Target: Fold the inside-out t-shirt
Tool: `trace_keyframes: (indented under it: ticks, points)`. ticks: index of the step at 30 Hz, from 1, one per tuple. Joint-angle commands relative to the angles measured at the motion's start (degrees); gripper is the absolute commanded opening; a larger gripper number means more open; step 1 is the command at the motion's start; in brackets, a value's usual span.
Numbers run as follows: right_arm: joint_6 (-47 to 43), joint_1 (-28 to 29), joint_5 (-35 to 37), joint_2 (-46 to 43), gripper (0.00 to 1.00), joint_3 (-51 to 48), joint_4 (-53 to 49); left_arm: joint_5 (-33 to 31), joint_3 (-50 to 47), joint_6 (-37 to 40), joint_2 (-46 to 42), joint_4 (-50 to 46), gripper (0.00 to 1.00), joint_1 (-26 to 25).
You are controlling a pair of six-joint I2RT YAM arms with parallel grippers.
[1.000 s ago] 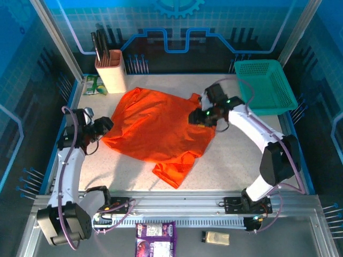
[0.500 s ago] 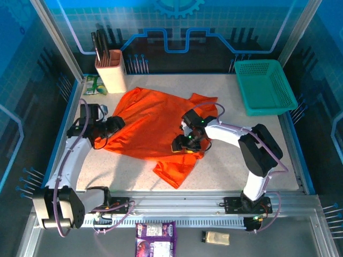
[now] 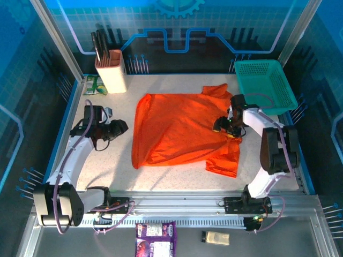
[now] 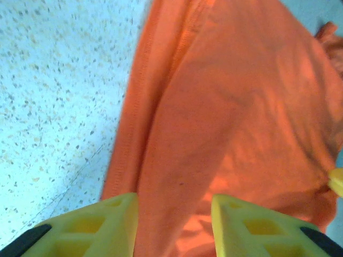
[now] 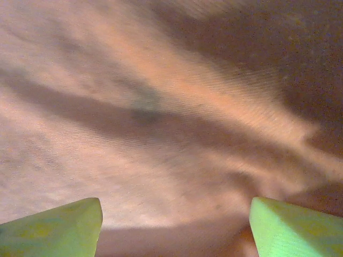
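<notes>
Over the tabletop (image 3: 161, 83) in the overhead view, the inside-out t-shirt (image 3: 177, 128) lies spread a little right of centre, with one sleeve tip near the teal basket (image 3: 265, 85) and its lower right corner rumpled. The right gripper (image 3: 225, 126) sits low over the shirt's right side. The left gripper (image 3: 119, 129) waits beside the left edge, apart from the cloth. A pull toward the right could drag that sleeve against the basket.

From the left wrist, the yellow fingers (image 4: 102, 227) stand partly apart with nothing between them — the shirt's hemmed edge lies just ahead. Closing too early would catch bare tabletop or only one layer, and the fold would come out skewed.

From the right wrist, the fingers (image 5: 53, 230) are spread wide and released, with wrinkled cloth close beneath. Pinching here, mid-panel, would likely bunch the thin fabric rather than lift a clean edge.
</notes>
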Motion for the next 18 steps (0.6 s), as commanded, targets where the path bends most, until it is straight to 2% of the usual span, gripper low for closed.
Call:
trace_keyframes:
  ticks: [1,8,13,18]
  points:
    - [-1.4,2.4,2.2,-6.3,0.73,2.3,-4.7,0.3,-0.9,2.9,2.9,-2.9,0.4,-3.8]
    - [0.5,8.8,-0.4,-12.3,0.72,-3.0,-6.9,-3.2,-2.9,0.8,8.5,-1.5,0.38,-13.4]
    - [3.7,14.6,-4.5,-13.6,0.71,-8.2,-4.8,-4.6,-4.9,-0.5,12.1,-0.6,0.37,-15.4]
    - [5.8,19.3,-5.0,-10.4,0.7,-10.2,-2.1,0.0,-8.8,-2.8,13.5,3.6,0.37,-16.7]
